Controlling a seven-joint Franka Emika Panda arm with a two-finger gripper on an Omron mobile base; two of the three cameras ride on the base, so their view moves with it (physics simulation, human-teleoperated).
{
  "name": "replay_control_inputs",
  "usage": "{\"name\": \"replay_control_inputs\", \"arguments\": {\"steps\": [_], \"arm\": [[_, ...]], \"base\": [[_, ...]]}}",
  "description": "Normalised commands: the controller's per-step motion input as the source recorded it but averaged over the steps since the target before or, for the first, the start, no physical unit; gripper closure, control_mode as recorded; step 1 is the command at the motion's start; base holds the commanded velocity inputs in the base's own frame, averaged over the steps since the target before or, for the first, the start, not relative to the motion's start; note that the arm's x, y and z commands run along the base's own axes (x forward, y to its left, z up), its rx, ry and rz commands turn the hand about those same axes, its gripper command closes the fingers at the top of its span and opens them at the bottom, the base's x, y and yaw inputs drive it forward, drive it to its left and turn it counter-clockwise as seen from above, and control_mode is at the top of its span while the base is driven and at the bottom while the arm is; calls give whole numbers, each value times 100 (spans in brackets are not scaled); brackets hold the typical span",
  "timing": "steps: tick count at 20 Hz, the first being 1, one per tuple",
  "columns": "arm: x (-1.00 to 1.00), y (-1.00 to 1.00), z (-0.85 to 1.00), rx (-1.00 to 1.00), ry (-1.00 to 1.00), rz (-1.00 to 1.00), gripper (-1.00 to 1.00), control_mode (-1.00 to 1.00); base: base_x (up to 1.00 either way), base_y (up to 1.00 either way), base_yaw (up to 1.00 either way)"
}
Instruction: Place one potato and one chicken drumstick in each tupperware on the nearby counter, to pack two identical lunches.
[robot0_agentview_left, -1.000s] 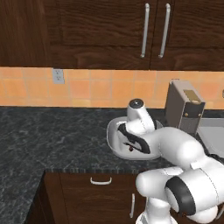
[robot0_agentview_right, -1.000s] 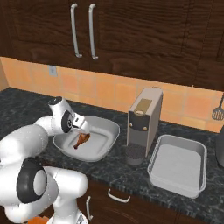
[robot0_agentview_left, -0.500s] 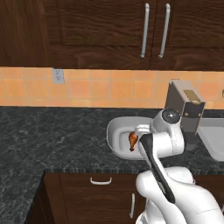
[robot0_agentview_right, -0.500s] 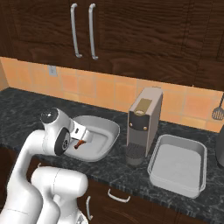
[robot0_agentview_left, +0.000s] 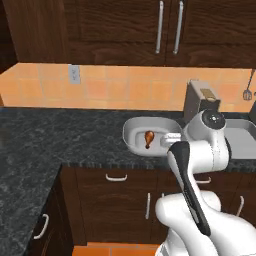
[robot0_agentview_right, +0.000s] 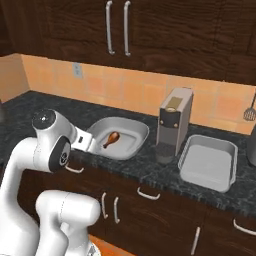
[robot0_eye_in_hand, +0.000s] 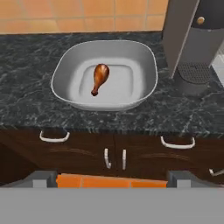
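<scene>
A brown chicken drumstick (robot0_eye_in_hand: 99, 78) lies alone in the wide rounded tupperware (robot0_eye_in_hand: 146, 61) on the black counter (robot0_eye_in_hand: 26, 96); it also shows as the drumstick (robot0_agentview_left: 149, 137) (robot0_agentview_right: 112, 138) in both base views. The rectangular tupperware (robot0_agentview_right: 207, 160) (robot0_agentview_left: 246, 139) stands empty to the right of the coffee machine. My gripper (robot0_eye_in_hand: 113, 178) hangs open in front of the counter edge, drawn back from the rounded tupperware (robot0_agentview_left: 131, 135) (robot0_agentview_right: 142, 131), with nothing between its fingertips (robot0_eye_in_hand: 43, 177). The potato is out of view.
A tall grey coffee machine (robot0_agentview_right: 172, 122) (robot0_agentview_left: 200, 102) (robot0_eye_in_hand: 192, 39) stands between the two containers. Dark cabinets with pale handles (robot0_eye_in_hand: 52, 138) sit below the counter. A spatula (robot0_agentview_right: 250, 112) hangs on the tiled wall at the far right.
The hand has pulled back from over the rounded tupperware toward the counter's front edge. The drumstick stays lying in the container.
</scene>
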Motion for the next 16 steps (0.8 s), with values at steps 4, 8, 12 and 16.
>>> {"name": "replay_control_inputs", "arguments": {"steps": [4, 8, 12, 16], "arm": [[0, 0, 0, 0, 0, 0, -100, 100], [0, 0, 0, 0, 0, 0, -100, 100], [0, 0, 0, 0, 0, 0, -100, 100], [0, 0, 0, 0, 0, 0, -100, 100]], "base": [[-94, -100, -10], [-61, -100, -12], [-42, -100, -9], [-28, -100, -5]]}}
